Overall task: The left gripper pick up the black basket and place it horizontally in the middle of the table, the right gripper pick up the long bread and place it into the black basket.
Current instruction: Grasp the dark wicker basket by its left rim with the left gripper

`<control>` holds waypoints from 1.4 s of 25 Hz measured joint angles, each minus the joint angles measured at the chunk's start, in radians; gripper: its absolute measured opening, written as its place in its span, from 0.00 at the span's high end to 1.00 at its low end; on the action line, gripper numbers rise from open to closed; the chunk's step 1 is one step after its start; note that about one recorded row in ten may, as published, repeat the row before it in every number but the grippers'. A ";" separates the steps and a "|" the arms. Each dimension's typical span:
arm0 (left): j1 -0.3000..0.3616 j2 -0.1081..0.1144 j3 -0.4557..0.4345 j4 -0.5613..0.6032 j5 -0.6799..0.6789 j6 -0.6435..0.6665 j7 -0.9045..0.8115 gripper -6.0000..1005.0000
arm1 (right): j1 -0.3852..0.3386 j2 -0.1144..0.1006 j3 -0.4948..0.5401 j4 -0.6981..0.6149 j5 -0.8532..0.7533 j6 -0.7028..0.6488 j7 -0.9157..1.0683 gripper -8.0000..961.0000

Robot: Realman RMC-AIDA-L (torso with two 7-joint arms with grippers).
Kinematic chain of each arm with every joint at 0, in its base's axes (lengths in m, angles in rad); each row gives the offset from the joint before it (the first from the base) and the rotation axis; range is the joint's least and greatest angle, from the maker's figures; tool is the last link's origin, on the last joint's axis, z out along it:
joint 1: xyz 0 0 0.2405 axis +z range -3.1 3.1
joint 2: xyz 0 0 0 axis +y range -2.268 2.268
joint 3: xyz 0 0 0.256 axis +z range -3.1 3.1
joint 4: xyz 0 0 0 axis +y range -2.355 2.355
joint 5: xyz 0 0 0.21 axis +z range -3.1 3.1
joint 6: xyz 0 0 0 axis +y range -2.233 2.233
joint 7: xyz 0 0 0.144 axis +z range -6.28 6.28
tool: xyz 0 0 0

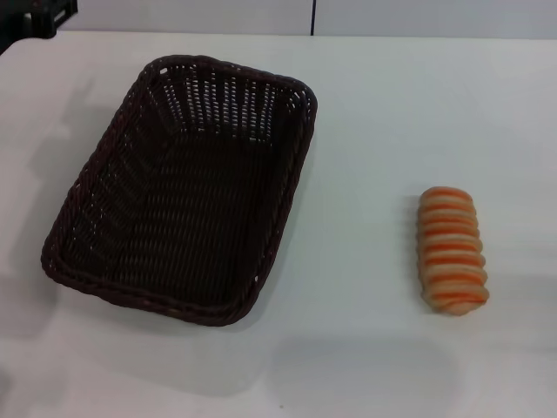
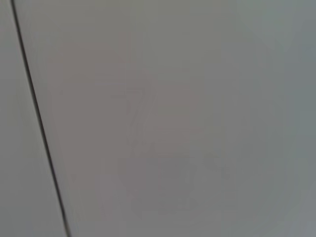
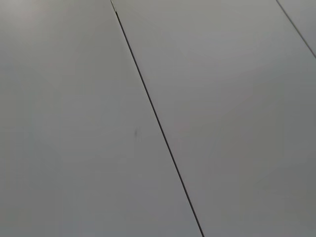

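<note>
In the head view the black basket [image 1: 187, 187] lies on the white table [image 1: 365, 131], left of centre. It is empty and its long side runs away from me, slightly slanted. The long bread [image 1: 451, 250], tan with orange stripes, lies on the table to the right of the basket, well apart from it. Only part of my left gripper shows, at the top left corner of the head view. Both wrist views show only plain grey panels with thin dark seams.
The dark object [image 1: 35, 16] at the far left corner is part of my left gripper, held above the table. The table's far edge runs along the top of the head view, with a grey wall behind it.
</note>
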 joint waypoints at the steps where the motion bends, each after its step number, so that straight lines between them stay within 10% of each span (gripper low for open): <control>1: 0.000 0.000 0.000 0.000 0.000 0.000 0.000 0.32 | 0.001 0.000 0.000 -0.001 0.000 0.003 0.001 0.13; 2: -0.024 -0.021 -0.064 -0.146 -0.004 -0.309 0.026 0.32 | 0.003 0.000 -0.001 -0.004 0.000 0.005 0.001 0.13; 7: -0.054 -0.113 -0.164 -0.281 -0.009 -0.652 0.157 0.33 | 0.013 0.000 -0.019 -0.008 0.000 0.018 0.001 0.13; 11: -0.064 -0.118 -0.140 -0.328 -0.023 -0.809 0.187 0.34 | 0.015 0.000 -0.024 -0.010 0.000 0.022 0.002 0.13; 35: -0.198 -0.121 -0.077 -0.018 0.001 -0.872 0.195 0.38 | 0.018 0.000 -0.029 -0.011 0.000 0.020 0.010 0.14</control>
